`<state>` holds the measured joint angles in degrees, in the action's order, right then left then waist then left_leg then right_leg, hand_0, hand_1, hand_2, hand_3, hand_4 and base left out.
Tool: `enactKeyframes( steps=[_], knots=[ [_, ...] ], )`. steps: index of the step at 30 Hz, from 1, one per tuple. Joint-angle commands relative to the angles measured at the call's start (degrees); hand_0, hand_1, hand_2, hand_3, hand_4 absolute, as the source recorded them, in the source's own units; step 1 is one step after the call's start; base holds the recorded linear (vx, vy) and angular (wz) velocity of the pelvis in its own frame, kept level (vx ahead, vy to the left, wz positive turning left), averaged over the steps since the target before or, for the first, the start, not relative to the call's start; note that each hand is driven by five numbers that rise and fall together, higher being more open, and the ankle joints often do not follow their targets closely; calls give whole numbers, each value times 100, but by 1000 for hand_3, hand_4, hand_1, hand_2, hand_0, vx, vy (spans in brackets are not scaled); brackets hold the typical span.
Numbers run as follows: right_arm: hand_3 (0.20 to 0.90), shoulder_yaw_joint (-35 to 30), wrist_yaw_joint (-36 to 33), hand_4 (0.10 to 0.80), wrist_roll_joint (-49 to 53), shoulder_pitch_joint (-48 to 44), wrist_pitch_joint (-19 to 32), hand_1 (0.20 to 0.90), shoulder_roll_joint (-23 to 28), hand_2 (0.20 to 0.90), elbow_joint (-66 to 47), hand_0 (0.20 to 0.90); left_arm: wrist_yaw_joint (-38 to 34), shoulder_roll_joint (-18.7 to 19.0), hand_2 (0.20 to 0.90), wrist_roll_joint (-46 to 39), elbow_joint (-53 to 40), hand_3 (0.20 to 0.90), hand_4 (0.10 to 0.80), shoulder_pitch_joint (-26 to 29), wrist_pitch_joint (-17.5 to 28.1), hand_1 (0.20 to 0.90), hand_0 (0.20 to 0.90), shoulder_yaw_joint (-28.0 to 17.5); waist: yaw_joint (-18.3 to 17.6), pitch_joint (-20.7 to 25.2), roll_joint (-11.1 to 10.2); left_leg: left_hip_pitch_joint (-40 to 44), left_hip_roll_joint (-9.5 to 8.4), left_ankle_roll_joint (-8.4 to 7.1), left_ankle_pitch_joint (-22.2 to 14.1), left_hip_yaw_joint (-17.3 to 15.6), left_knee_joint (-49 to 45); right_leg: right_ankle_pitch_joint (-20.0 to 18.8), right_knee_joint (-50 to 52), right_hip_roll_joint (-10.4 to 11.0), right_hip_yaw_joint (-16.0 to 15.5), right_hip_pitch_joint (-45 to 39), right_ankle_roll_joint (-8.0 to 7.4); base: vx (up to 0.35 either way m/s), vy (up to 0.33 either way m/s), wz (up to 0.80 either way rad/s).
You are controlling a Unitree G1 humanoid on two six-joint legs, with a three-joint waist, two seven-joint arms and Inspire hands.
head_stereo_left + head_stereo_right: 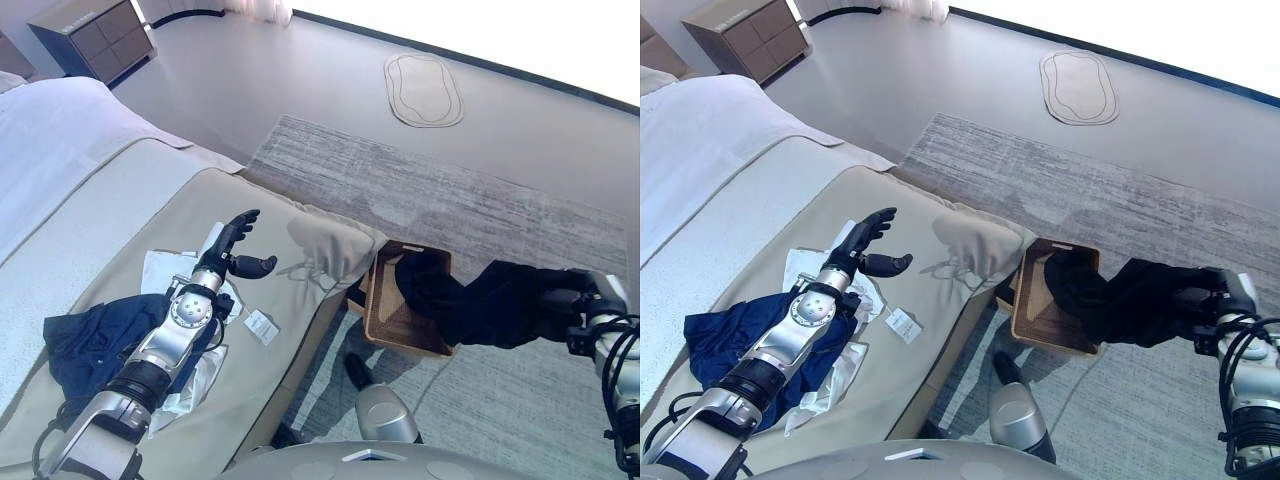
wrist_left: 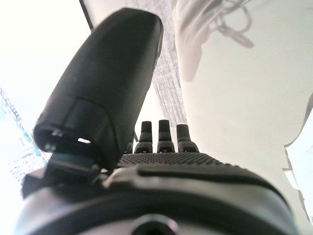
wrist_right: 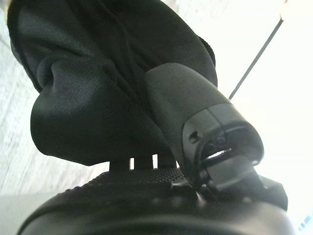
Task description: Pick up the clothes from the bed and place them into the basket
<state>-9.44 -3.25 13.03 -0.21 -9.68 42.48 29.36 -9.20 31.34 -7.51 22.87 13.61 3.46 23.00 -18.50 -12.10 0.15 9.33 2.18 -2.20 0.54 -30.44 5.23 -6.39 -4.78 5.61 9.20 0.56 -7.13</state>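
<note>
Overhead, the right hand (image 1: 1218, 300) held a black garment (image 1: 1130, 300) whose far end draped into the basket (image 1: 1035, 315) beside the bed (image 1: 300, 330). Only the right wrist view showed the thumb pressed into that cloth, fingers curled round it. On the bed, away from the basket, the left hand (image 1: 232, 245) hovered with straight fingers, empty, just past a navy garment (image 1: 85, 345) and white clothes (image 1: 160, 268).

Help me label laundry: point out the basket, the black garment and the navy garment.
basket (image 1: 392, 328), left eye view, bare inner wall.
black garment (image 1: 500, 300), left eye view, bunched middle.
navy garment (image 1: 715, 335), right eye view, spread part on bed.
</note>
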Motion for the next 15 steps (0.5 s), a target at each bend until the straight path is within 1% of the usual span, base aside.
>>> enactKeyframes(
  steps=[1, 4, 8, 11, 15],
  knots=[
    [200, -105, -287, 100, -5, -838, 779, 300, 496, 300, 205, 300, -191, -60, 900, 176, -439, 900, 800, 228, 298, 900, 900, -77, 298, 386, 127, -205, -101, 369, -928, 627, -741, 78, 144, -423, -610, 287, 28, -17, -44, 1],
    [200, 200, -377, 100, 79, -995, 842, 300, 364, 300, 451, 300, -184, -72, 900, 210, -459, 900, 800, 248, 308, 900, 900, 20, 403, 373, 155, -227, -110, 351, -891, 654, -701, 84, 94, -410, -689, 251, 45, -19, -56, 2],
    [200, 342, -523, 100, 64, -1111, 820, 300, 293, 300, 522, 300, -142, -31, 900, 196, -487, 900, 800, 306, 309, 900, 900, 78, 480, 359, 172, -250, -125, 340, -847, 695, -644, 98, 80, -406, -749, 235, 49, -20, -45, 3],
    [200, 429, -655, 100, 51, -1251, 698, 300, 286, 300, 621, 300, -140, 16, 900, 141, -539, 900, 800, 374, 289, 900, 900, 132, 531, 340, 183, -280, -135, 332, -834, 721, -634, 112, 80, -398, -789, 231, 50, -23, -31, 7],
    [200, 605, -626, 100, -1, -1446, 678, 300, 279, 300, 865, 300, -142, 40, 900, 105, -566, 900, 800, 432, 262, 900, 900, 158, 597, 306, 205, -304, -144, 323, -810, 752, -597, 129, 70, -393, -825, 230, 54, -20, -13, 9]
  ],
)
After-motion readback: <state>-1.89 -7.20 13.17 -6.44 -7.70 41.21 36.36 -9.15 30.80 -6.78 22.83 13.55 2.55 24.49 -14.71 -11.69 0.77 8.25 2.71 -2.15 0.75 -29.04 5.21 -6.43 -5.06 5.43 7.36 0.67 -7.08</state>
